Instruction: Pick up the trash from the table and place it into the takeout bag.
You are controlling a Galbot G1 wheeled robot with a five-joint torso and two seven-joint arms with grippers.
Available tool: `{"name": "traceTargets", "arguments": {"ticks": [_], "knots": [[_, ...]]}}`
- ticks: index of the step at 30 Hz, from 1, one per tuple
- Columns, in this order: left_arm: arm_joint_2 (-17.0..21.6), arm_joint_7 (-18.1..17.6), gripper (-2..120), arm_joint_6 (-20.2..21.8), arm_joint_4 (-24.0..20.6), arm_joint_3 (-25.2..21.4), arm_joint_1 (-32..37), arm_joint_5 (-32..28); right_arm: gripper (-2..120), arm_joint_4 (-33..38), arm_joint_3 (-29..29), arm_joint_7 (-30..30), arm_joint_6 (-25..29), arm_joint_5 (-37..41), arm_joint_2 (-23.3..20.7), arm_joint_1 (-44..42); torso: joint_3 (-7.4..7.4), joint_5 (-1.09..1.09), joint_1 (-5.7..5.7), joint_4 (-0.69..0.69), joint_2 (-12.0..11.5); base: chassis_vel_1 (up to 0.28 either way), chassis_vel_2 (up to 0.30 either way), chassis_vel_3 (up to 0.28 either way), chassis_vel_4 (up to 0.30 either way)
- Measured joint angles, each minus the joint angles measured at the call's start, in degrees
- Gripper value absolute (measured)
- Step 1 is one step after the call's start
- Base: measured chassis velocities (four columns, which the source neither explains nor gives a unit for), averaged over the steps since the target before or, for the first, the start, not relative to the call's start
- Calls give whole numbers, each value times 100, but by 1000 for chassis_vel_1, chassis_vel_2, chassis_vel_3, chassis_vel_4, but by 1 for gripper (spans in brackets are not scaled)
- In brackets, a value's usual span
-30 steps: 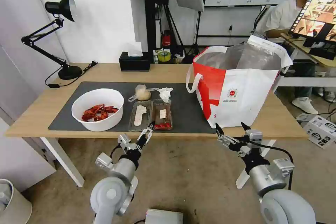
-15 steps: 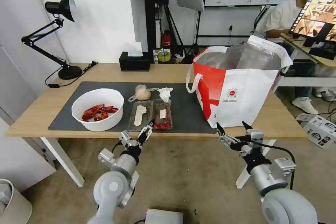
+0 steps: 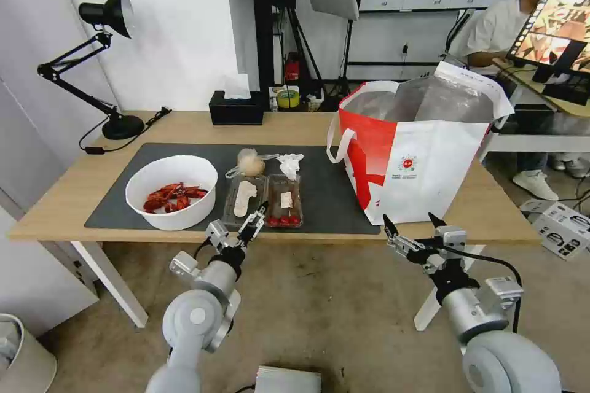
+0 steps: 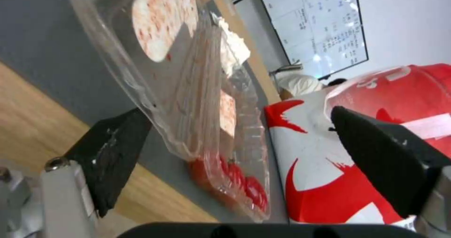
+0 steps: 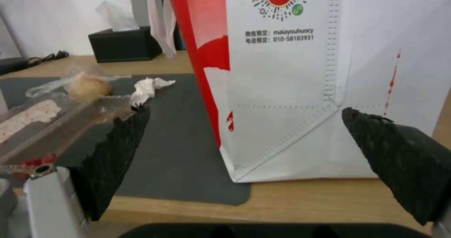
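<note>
The clear clamshell tray lies open on the dark mat near the table's front edge, with red tomatoes in its right half. My left gripper is open at the tray's near edge, and the tray lies between its spread fingers. Behind the tray are the knotted bag and the crumpled tissue. The white bowl of crayfish shells stands to the left. The takeout bag stands open on the right. In front of it, above the table's front edge, my right gripper is open and empty.
A black tissue box and a black desk lamp stand at the back of the table. A white table leg is on the left, a white bin sits at the lower left, and a cardboard box lies on the floor at the right.
My left gripper has moved forward until its fingers straddle the tray's near edge. The right gripper has barely shifted.
</note>
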Motion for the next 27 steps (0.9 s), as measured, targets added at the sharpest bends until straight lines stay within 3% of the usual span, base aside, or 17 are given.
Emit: {"name": "traceTargets", "arguments": {"ticks": [27], "knots": [[50, -4, 100, 39, -553, -7, -22, -103, 100, 65, -17, -1, 10, -13, 14, -44, 0, 0, -1, 0, 0, 0, 0, 0, 0]]}}
